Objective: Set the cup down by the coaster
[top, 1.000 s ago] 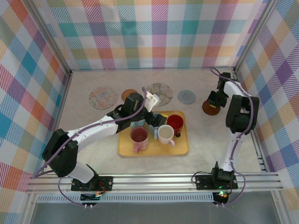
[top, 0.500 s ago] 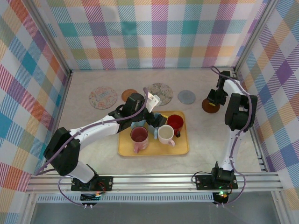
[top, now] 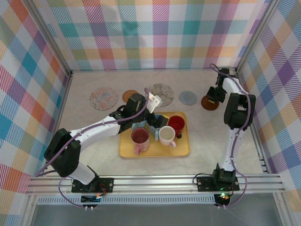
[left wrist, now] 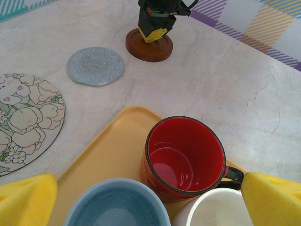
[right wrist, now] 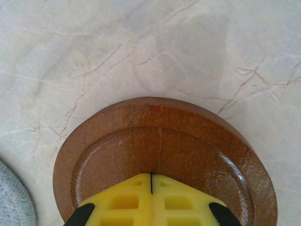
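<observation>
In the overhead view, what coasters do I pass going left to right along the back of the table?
Pink patterned coaster → small brown coaster → large floral coaster → grey coaster → wooden coaster.

Lab booth: plaid walls (top: 160, 33), aluminium frame (top: 155, 181)

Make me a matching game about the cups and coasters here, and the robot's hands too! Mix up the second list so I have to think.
Things:
1. red cup
2. brown wooden coaster
3. grey coaster
4. left gripper

Places and states:
a. lying on the table between the flowered coaster and the brown one
b. wide open
c. standing on the yellow tray
d. under the shut right gripper

Pairs: 1-c, 2-d, 3-a, 4-b.
</observation>
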Motion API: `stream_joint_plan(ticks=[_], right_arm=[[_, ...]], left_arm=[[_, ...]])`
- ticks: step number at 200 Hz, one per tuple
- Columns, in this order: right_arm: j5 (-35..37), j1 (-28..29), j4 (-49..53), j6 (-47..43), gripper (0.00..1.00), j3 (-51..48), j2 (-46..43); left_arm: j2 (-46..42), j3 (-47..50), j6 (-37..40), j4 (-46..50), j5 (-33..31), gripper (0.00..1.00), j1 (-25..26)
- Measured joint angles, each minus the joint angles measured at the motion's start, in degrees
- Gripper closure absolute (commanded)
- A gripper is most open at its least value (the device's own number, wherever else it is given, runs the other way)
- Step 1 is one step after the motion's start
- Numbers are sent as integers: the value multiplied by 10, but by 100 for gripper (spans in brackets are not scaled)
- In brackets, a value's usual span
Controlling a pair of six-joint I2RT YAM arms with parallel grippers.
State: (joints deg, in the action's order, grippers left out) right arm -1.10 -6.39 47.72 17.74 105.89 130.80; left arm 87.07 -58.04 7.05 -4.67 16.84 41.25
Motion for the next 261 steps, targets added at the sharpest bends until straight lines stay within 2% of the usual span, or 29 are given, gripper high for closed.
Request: stream_joint_plan(ticks=[231,261], right_arm=[[-13,1,19,2,100,62,35],[-12,1,19,2,94,62,35]], left_arm=[[0,-2,-2,0,-16,0,7],[-2,-2,-2,0,-16,0,7]])
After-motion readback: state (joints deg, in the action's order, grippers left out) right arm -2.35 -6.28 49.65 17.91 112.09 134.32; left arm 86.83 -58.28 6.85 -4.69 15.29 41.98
